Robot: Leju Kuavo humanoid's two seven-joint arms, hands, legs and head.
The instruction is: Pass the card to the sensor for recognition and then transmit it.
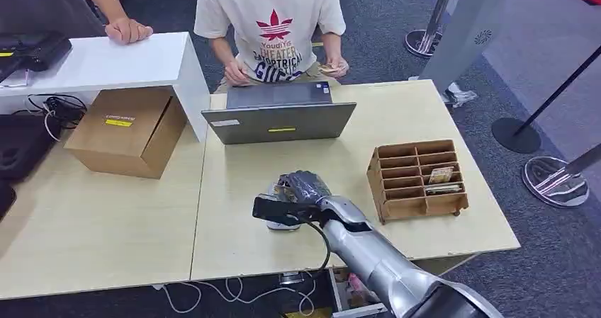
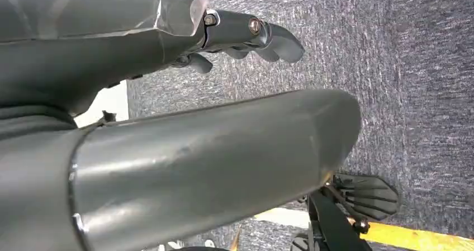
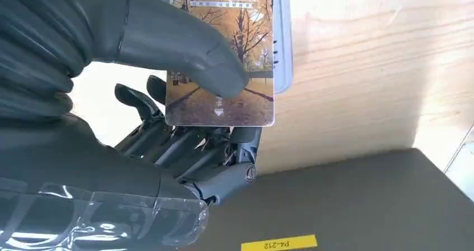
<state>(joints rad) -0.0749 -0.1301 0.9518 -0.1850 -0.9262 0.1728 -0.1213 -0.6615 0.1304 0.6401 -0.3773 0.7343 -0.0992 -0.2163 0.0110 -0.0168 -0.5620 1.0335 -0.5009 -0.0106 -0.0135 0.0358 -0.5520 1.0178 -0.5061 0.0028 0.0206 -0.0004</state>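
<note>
My right hand [image 1: 303,189] is low over the table's middle, just in front of the laptop. In the right wrist view it pinches a card [image 3: 246,38] printed with an autumn tree scene between the thumb [image 3: 184,47] and the darker fingers [image 3: 184,150]. The card lies flat over a pale grey sensor pad [image 3: 283,38], whose edge shows past the card. In the head view the sensor [image 1: 282,224] peeks out under the hand. My left hand [image 2: 240,33] hangs over grey carpet, holding nothing, thumb apart from the fingers.
A grey laptop [image 1: 280,116] stands behind the hand, its lid back carrying a yellow label [image 3: 279,244]. A wooden card rack [image 1: 417,180] with some cards sits to the right. A cardboard box [image 1: 127,130] lies at left. A person [image 1: 273,27] sits behind the table.
</note>
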